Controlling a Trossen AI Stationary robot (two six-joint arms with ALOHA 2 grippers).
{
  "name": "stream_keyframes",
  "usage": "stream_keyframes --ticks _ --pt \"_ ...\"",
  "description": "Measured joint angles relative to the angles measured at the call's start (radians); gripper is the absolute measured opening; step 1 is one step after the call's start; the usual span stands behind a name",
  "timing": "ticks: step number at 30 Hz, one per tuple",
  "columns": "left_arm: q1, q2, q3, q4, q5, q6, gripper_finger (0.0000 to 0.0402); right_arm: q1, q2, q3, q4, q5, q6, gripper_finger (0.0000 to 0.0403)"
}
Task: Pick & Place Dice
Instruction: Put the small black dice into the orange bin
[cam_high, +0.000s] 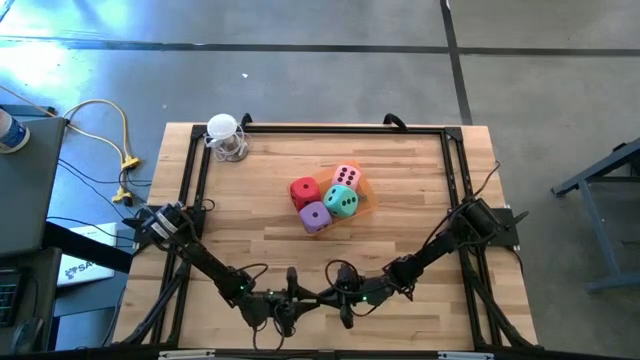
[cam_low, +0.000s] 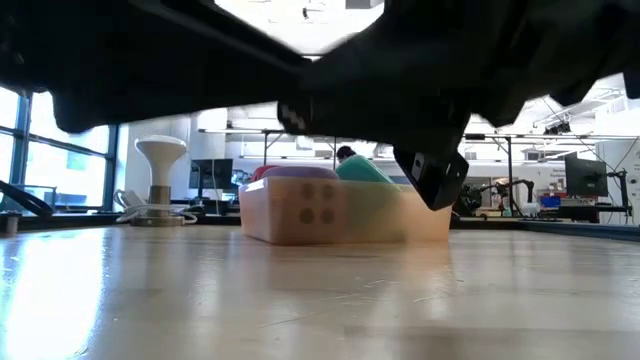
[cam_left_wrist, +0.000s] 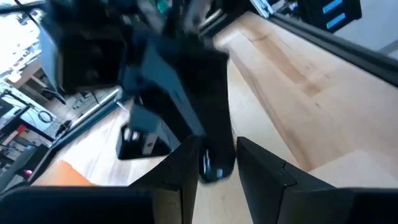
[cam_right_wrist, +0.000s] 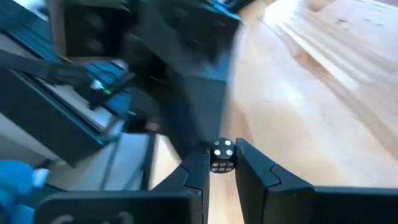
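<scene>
The red (cam_high: 305, 191), pink (cam_high: 346, 176), teal (cam_high: 342, 201) and purple (cam_high: 316, 217) dice sit close together in a translucent orange tray (cam_low: 420, 222) at the table's middle. No gripper touches them. Both grippers meet tip to tip near the table's front edge: left (cam_high: 290, 298), right (cam_high: 345, 295). My right gripper (cam_right_wrist: 222, 167) is shut on a small black die with white pips (cam_right_wrist: 222, 155). My left gripper (cam_left_wrist: 216, 171) is open, with its fingers on either side of the small dark thing (cam_left_wrist: 214, 168) at the right gripper's tips. I cannot tell whether they touch it. My right gripper pinches the small black die by two opposite sides (cam_right_wrist: 212, 159) between its two fingers, only at their free ends. The die is lifted clear of the table, with a face of several white pips showing.
A white mushroom-shaped object (cam_high: 226, 135) stands at the table's far left corner. A black frame rail (cam_high: 320, 129) runs around the tabletop. Bare wood (cam_high: 400, 250) lies between the tray and the grippers.
</scene>
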Motion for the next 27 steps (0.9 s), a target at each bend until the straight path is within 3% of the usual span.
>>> stream_keyframes --ticks 12,15,23,27 --pt "-0.003 0.000 0.000 0.003 -0.049 -0.031 0.0103 0.009 -0.102 -0.001 -0.283 0.055 0.010 0.0037" --pt "-0.003 0.000 0.000 -0.003 -0.049 -0.105 0.0103 0.019 -0.186 -0.001 -0.464 0.151 0.012 0.0037" --pt "-0.003 0.000 0.000 -0.025 0.005 -0.292 0.0103 0.045 -0.441 -0.001 -1.053 0.600 0.162 0.0037" --pt "-0.004 0.000 0.000 -0.028 0.017 -0.311 0.0103 -0.015 -0.483 -0.001 -1.280 0.639 0.326 0.0037"
